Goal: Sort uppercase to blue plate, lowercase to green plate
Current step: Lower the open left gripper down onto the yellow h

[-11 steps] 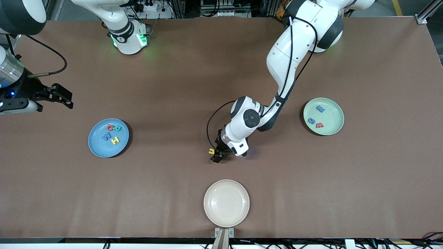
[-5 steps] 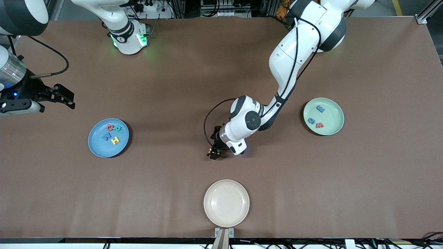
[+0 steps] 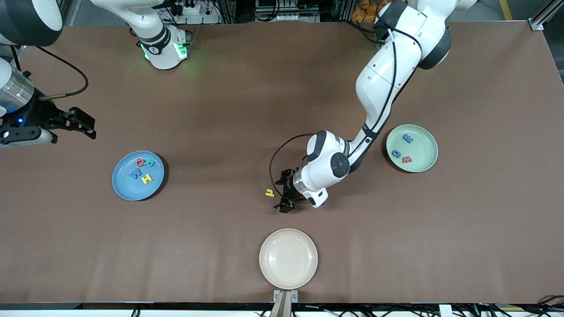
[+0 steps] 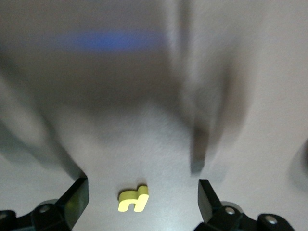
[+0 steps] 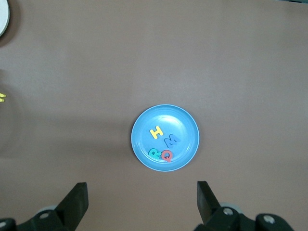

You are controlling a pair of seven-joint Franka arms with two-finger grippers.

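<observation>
The yellow h lies alone on the table, between the wide-open left gripper's fingers in its wrist view, seemingly last unsorted, while the open right gripper waits above the filled blue plate.

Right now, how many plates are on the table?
3. The blue plate lies toward the right arm's end, the green plate toward the left arm's end, and the cream-white plate sits nearest the front camera. None looks hidden.
</observation>
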